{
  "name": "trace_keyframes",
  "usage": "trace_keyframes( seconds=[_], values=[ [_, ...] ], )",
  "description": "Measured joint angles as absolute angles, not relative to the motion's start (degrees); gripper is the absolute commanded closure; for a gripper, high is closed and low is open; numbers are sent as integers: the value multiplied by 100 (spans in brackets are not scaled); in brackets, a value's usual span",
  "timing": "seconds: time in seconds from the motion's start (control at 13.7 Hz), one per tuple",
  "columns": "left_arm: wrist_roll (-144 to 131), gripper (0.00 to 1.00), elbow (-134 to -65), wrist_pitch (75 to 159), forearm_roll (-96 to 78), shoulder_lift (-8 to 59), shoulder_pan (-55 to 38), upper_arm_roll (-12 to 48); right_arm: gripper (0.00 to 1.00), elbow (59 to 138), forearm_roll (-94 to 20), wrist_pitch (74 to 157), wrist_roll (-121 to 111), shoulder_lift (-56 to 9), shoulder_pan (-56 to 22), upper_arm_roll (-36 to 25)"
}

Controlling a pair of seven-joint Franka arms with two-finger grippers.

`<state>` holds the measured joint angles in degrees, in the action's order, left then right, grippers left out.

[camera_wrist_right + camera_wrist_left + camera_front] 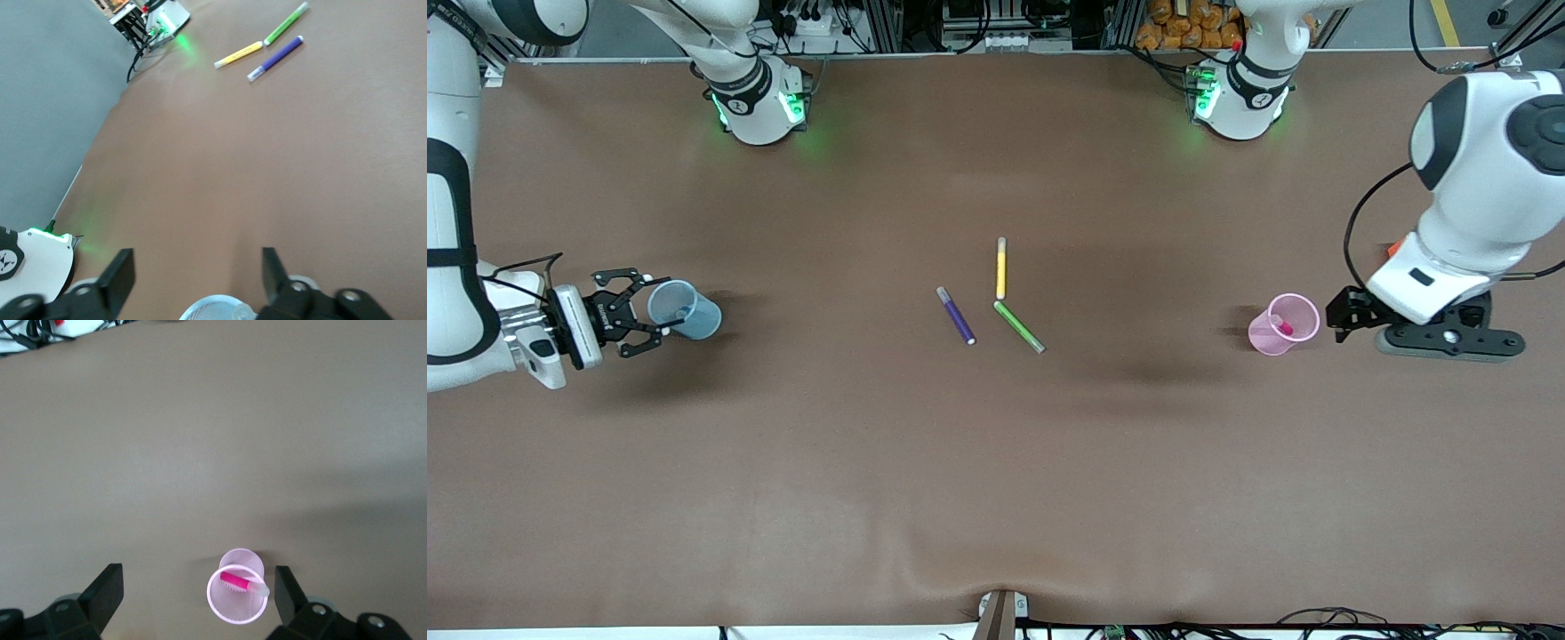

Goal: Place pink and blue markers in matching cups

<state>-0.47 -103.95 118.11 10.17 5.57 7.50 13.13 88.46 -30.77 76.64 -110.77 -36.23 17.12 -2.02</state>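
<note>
Since the pink marker (1283, 325) already leans inside the pink cup (1282, 324) and what looks like the blue marker (683, 311) is seen in the blue cup (684, 309), only withdrawal appears to be left. Each cup stands well below its own arm's pincer: the left pincer (1343, 315) and right pincer (643, 313) are spread wide, nothing held.
</note>
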Motion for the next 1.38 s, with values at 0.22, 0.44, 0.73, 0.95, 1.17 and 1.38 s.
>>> trace_keyframes(
  seconds=[0.22,0.44,0.73,0.95,1.17,1.38],
  values=[
    [411,0,-10024,11012,368,424,312,515,0,8554,-3076,7663,-10380,-3526,1529,-156],
    [452,0,-9517,10025,292,265,119,280,0,8351,-2960,7776,-9460,-3278,1290,-156],
    [576,0,-9396,9440,291,59,-98,-213,0,8149,-2315,8022,-8131,-2750,1102,-157],
    [888,0,-9192,9025,289,-98,-104,-295,0,8157,-1730,8223,-7071,-2237,896,-151],
    [900,0,-8994,8500,289,-208,-175,-308,0,8595,-1492,8811,-6151,-1655,828,-148],
    [943,0,-8987,8416,289,-240,-181,-370,0,9331,-1313,9104,-4941,-912,812,-156]
  ],
)
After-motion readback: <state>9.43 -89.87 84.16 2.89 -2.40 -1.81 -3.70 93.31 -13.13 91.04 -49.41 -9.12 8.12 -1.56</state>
